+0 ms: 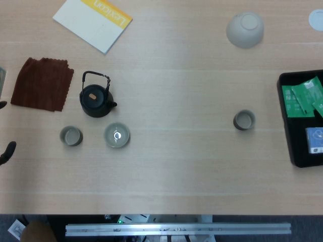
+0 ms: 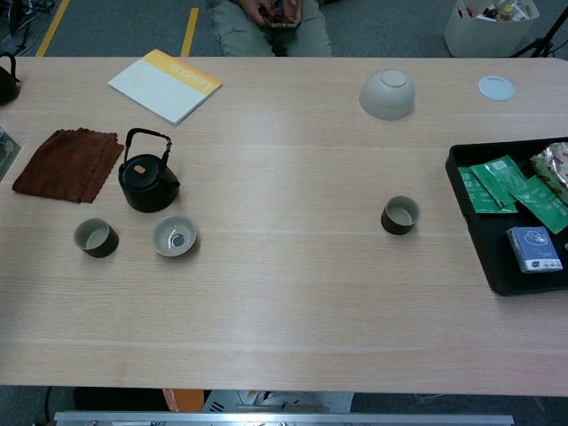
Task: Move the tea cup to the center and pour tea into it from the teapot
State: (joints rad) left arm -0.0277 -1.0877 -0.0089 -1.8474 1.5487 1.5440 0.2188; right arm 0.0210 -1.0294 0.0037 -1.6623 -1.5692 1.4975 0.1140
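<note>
A black cast-iron teapot (image 1: 95,99) (image 2: 147,182) stands upright at the left of the table, its handle raised and its spout pointing right. In front of it sit a small dark tea cup (image 1: 71,136) (image 2: 96,238) and a wider pale cup (image 1: 117,135) (image 2: 175,236). Another small dark tea cup (image 1: 244,120) (image 2: 400,215) stands alone on the right side. Only two dark fingertips of my left hand (image 1: 7,152) show at the left edge of the head view, spread apart, holding nothing and well left of the cups. My right hand shows in neither view.
A brown cloth (image 1: 42,83) lies just left of the teapot and a yellow-white booklet (image 1: 93,20) behind it. An upturned white bowl (image 1: 245,29) and a small white disc (image 2: 496,87) sit at the back right. A black tray (image 2: 497,277) of green and blue packets fills the right edge. A person (image 2: 271,22) sits beyond the far edge.
</note>
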